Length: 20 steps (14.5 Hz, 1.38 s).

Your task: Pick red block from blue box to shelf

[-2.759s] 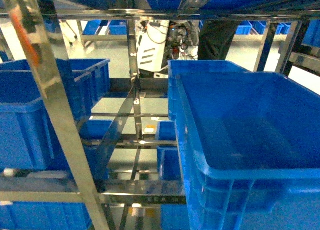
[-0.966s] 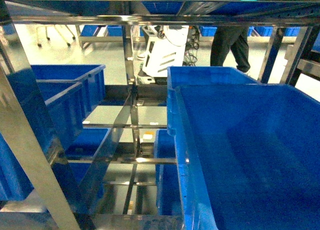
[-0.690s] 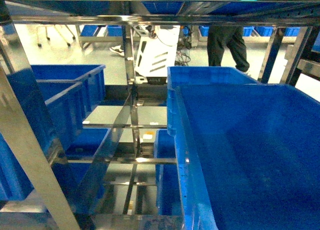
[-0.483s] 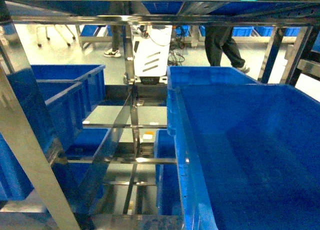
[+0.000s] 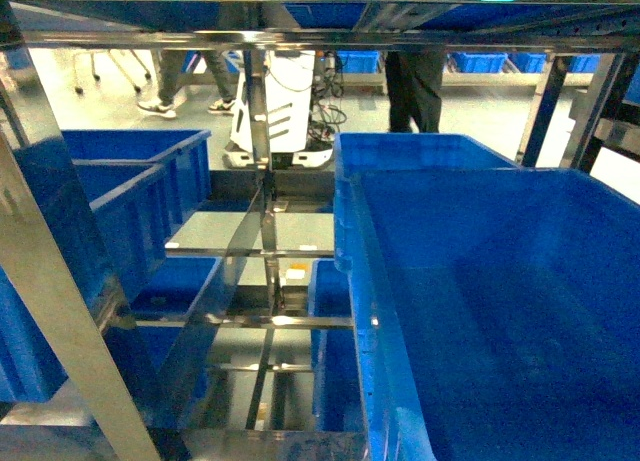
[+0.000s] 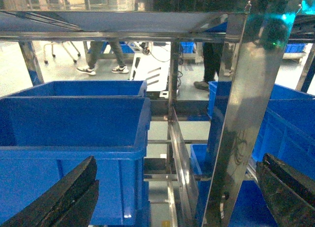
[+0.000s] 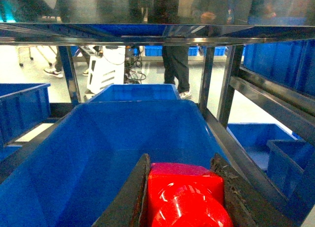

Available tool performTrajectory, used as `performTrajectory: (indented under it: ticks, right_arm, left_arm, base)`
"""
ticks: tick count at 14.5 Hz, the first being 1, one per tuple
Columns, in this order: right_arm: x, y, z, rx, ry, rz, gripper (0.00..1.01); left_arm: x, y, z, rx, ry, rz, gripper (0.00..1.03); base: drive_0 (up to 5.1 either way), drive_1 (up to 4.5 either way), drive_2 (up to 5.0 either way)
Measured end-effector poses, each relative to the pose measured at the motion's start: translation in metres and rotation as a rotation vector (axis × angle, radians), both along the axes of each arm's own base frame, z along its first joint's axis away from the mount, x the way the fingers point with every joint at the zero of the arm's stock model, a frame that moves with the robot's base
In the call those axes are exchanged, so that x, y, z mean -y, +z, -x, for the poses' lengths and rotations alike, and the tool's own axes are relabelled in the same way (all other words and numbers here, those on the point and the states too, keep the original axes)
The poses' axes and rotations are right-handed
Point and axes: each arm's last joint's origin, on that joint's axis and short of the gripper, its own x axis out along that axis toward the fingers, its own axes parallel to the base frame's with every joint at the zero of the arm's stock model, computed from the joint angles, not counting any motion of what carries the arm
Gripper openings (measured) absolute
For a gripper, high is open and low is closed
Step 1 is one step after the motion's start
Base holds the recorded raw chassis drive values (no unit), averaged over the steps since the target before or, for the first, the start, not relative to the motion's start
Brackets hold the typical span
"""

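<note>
The red block [image 7: 187, 192], glossy with a round stud facing the camera, is clamped between the dark fingers of my right gripper [image 7: 181, 160]. It hangs over the near end of a large dark blue crate [image 7: 123, 133] that sits on the steel shelf [image 7: 216, 89]. My left gripper [image 6: 178, 160] is open, with fingers [image 6: 69, 197] spread wide and nothing between them, facing a shelf upright [image 6: 241, 113]. Neither gripper shows in the head view, where the shelf post [image 5: 265, 181] stands in the middle. The blue box is in view.
Dark blue crates fill the shelf: a big one on the right [image 5: 500, 281], others on the left [image 5: 120, 201] and lower down. Steel rails run overhead. Behind the shelf stand a white wheeled machine [image 5: 285, 111] and walking people [image 6: 103, 54].
Since 2.8 s ago the head view has shifted and the right crate looms larger. Over the last second only the white machine and the people behind the shelf moved left.
</note>
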Motion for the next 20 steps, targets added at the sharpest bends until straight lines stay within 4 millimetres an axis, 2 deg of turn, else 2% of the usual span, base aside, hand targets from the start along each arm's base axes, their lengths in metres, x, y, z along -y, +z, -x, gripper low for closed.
performTrajectory:
  ticks: [5,6,7,9,10,11,14,16,17,18,20]
  right_arm:
    - [0.0,0.0,0.0,0.0,0.0,0.0,0.29]
    - [0.0,-0.002,0.0,-0.035,-0.008,0.011,0.29]
    - [-0.004,-0.003,-0.002,-0.192,-0.073,0.087,0.29]
    - [-0.01,0.008,-0.014,-0.226,-0.073,0.115,0.29]
    - [-0.013,0.019,-0.026,-0.222,-0.052,0.083,0.29]
    - [-0.017,0.02,-0.043,-0.251,-0.011,0.034,0.29]
    - [-0.03,0.004,-0.098,-0.352,0.044,-0.047,0.29]
    - [-0.04,-0.009,-0.136,-0.364,0.047,-0.044,0.48]
    - [-0.045,-0.019,-0.137,-0.404,0.044,-0.02,0.61]
    - [-0.047,-0.02,-0.129,-0.407,0.043,0.009,0.72]
    - [-0.047,0.003,-0.097,-0.254,0.01,0.079,0.99]
  left_arm:
    - [0.0,0.0,0.0,0.0,0.0,0.0,0.98]
    - [0.0,0.0,0.0,0.0,0.0,0.0,0.98]
    - [0.0,0.0,0.0,0.0,0.001,0.0,0.98]
    - [0.0,0.0,0.0,0.0,0.0,0.0,0.98]
    - [0.0,0.0,0.0,0.0,0.0,0.0,0.98]
    - [0.0,0.0,0.0,0.0,0.0,0.0,0.98]
    - [0.0,0.0,0.0,0.0,0.0,0.0,0.98]
    - [0.0,0.0,0.0,0.0,0.0,0.0,0.98]
    - [0.0,0.0,0.0,0.0,0.0,0.0,0.98]
    - [0.0,0.0,0.0,-0.001,0.0,0.0,0.98]
    - [0.0,0.0,0.0,0.0,0.0,0.0,0.98]
  base:
    - [0.0,0.0,0.0]
    - [0.0,0.0,0.0]
    - [0.0,0.0,0.0]
    - [0.0,0.0,0.0]
    - [0.0,0.0,0.0]
    - [0.0,0.0,0.0]
    - [0.0,0.0,0.0]
    - [0.0,0.0,0.0]
    - [0.0,0.0,0.0]
    - [0.0,0.0,0.0]
    - [0.0,0.0,0.0]
